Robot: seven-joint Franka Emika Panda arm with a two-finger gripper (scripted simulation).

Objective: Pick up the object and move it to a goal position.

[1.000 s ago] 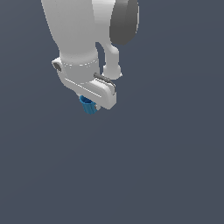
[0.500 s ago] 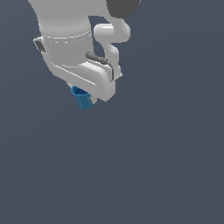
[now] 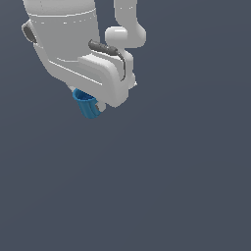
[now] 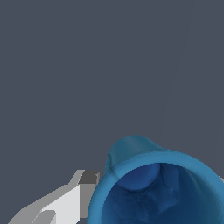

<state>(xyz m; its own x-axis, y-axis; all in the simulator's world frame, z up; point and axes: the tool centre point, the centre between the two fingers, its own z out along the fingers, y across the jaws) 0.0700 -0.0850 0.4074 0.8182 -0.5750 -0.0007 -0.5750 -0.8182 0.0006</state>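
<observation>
The blue cup hangs under the white hand, sticking out at about 7 o'clock from the hand's body in the exterior view, tilted so its ribbed side leans away from vertical. Both fingers show in the wrist view, one lying just beside the cup's rim at about 8 o'clock from the cup's hollow; the other finger is a sliver at the right edge beside the rim. The cup's open mouth fills the lower part of that view, so the camera looks nearly straight into it. The hand is clenched on the cup: the cup sits clear of any surface, with nothing else to hold it there.

No worktop edge, goal marker or shadow appears in either view, only a flat grey ground, so where the goal lies cannot be told from here.

The step in hand looks like the carry. To do it well, I would keep the squeeze constant and the wrist angle fixed, since the cup is tapered and ribbed and, being tilted, could slide or swivel between the pads under a sudden turn. Smooth, slow travel suits this better than speed. Any reorienting is best left until the cup hovers at the goal, and release should wait until it is steady.
</observation>
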